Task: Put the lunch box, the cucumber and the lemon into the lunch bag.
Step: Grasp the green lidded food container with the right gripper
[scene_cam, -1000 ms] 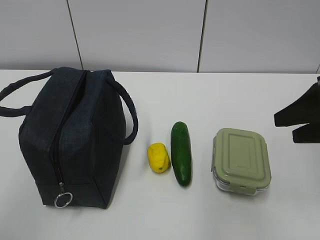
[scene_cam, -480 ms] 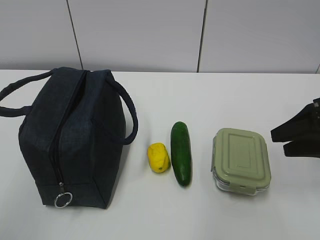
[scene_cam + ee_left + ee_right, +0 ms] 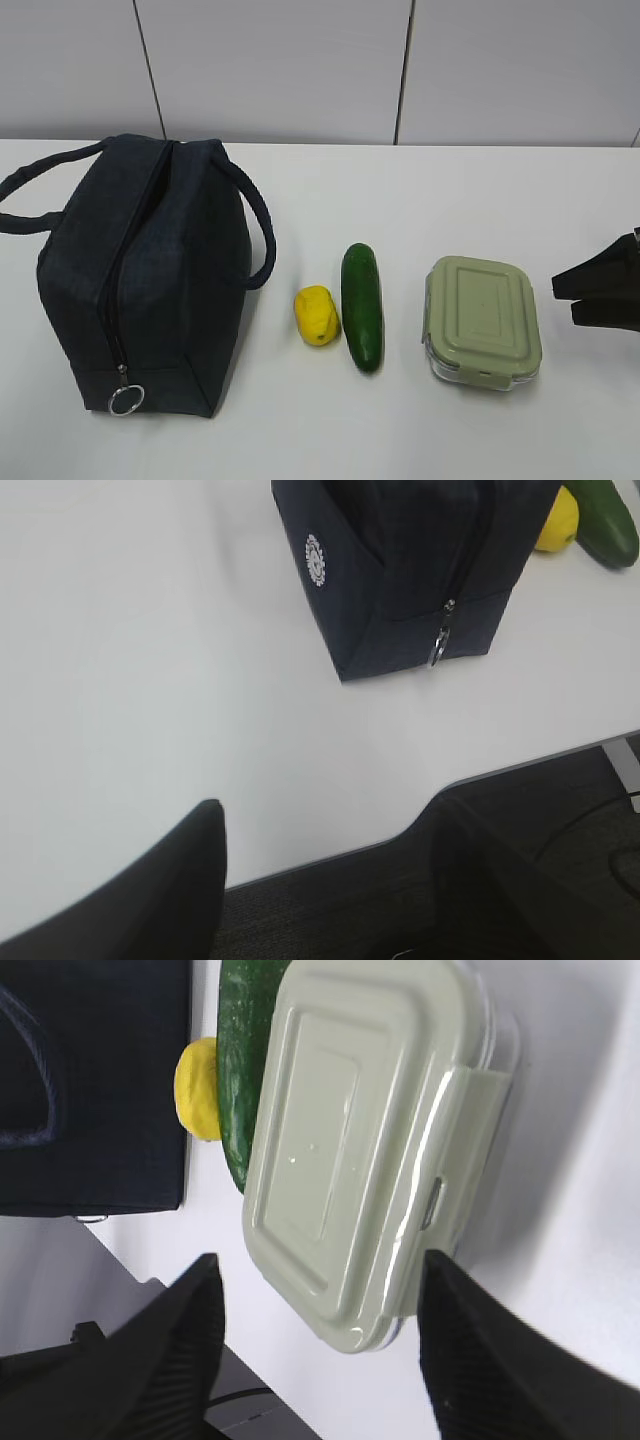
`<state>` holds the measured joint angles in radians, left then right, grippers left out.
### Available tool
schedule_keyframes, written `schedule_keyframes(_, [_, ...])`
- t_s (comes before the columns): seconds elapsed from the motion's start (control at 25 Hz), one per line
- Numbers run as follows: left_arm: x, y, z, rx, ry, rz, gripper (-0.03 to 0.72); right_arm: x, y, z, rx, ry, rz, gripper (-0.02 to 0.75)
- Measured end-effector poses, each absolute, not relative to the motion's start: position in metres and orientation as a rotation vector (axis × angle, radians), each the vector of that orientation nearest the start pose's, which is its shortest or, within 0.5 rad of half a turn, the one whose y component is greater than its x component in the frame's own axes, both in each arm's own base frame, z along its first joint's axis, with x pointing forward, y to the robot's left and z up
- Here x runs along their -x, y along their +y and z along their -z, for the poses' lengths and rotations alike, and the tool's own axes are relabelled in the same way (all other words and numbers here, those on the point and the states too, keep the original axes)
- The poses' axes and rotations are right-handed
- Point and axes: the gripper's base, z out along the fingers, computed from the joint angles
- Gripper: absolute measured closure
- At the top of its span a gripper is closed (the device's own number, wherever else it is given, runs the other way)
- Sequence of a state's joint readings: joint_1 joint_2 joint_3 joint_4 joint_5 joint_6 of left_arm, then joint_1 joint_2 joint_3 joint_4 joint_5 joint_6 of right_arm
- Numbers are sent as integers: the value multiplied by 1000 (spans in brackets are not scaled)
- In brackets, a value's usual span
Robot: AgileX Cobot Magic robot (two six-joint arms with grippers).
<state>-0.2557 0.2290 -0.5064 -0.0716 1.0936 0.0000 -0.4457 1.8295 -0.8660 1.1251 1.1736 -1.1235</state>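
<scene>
— Where is everything sitting on the table (image 3: 330, 430)?

— The lunch bag (image 3: 140, 280) stands on the left, dark navy, its top zipper closed with the silver ring pull (image 3: 127, 399) hanging at the near end. One loop handle (image 3: 258, 230) arches out toward the middle; the other sticks out past the left edge.

— And the food?

— The lemon (image 3: 317, 314) lies just right of the bag, touching or nearly touching the cucumber (image 3: 362, 307), which lies lengthwise, pointing away from us. The lunch box (image 3: 482, 320) sits a bit further right, apart from the cucumber, green lid on.

— What about the arms?

— The right gripper (image 3: 597, 297) is at the right edge, beside the lunch box but not touching it. In the right wrist view its two dark fingers (image 3: 180, 1350) stand wide apart, nothing between them, with the box lying ahead of them.

— The left one?

— The left gripper (image 3: 330, 900) is out of the exterior view. Its wrist camera shows its fingers (image 3: 150, 890) spread wide and empty near the table's front edge, well short of the bag, whose white round logo (image 3: 315, 558) faces it.
</scene>
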Motion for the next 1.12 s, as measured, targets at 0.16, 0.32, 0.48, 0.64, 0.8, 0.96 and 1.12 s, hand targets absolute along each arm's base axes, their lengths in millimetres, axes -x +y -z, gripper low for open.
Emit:
schedule_keyframes(0.16, [-26, -13, -274, -289, 2289, 221, 241, -291, -55, -152, -55, 2460, -1276, 280])
schedule_keyframes(0.32, [-26, -13, -274, -289, 2289, 221, 241, -293, -55, -153, -1, 2417, -1255, 281])
schedule_keyframes(0.48, [-26, -13, -274, -289, 2289, 221, 241, -294, -55, -154, 3, 2402, -1252, 281])
schedule_keyframes(0.64, [-26, -13, -274, -289, 2289, 221, 241, -293, -55, -153, 14, 2412, -1249, 281])
schedule_keyframes(0.8, [-26, -13, -274, -289, 2289, 221, 241, -292, -55, -153, 23, 2424, -1247, 281])
schedule_keyframes(0.96, [-26, -13, -274, -289, 2289, 221, 241, -291, -55, -152, 21, 2440, -1250, 281])
schedule_keyframes(1.12, [-26, -13, -274, -289, 2289, 221, 241, -291, -55, -152, -71, 2464, -1281, 281])
